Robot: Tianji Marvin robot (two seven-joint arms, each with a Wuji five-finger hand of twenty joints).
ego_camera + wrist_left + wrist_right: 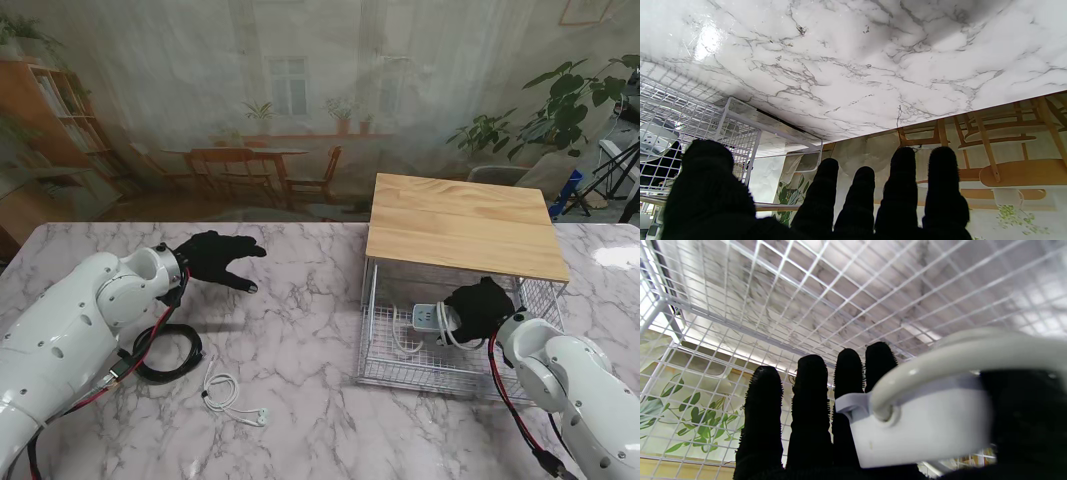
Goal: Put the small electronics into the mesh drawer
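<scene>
The white mesh drawer (pixel 420 378) stands pulled out from under a wooden-topped rack (pixel 460 225) on the right. My right hand (pixel 482 305), in a black glove, is inside the drawer and opening around a white power adapter (pixel 426 317) whose white cord loops down onto the mesh. In the right wrist view the adapter (pixel 920 430) sits between thumb and outstretched fingers (pixel 810 406), just over the mesh floor (pixel 806 306). My left hand (pixel 218 258) hovers open over the marble at the left, fingers spread. A black coiled cable (pixel 170 360) and a white earphone cable (pixel 225 392) lie on the table near my left arm.
The left wrist view shows my left hand (pixel 853 206) over bare marble, with the drawer's side wall (pixel 740 133) off to one side. A printed backdrop closes off the far table edge. Potted plants stand beyond the right corner.
</scene>
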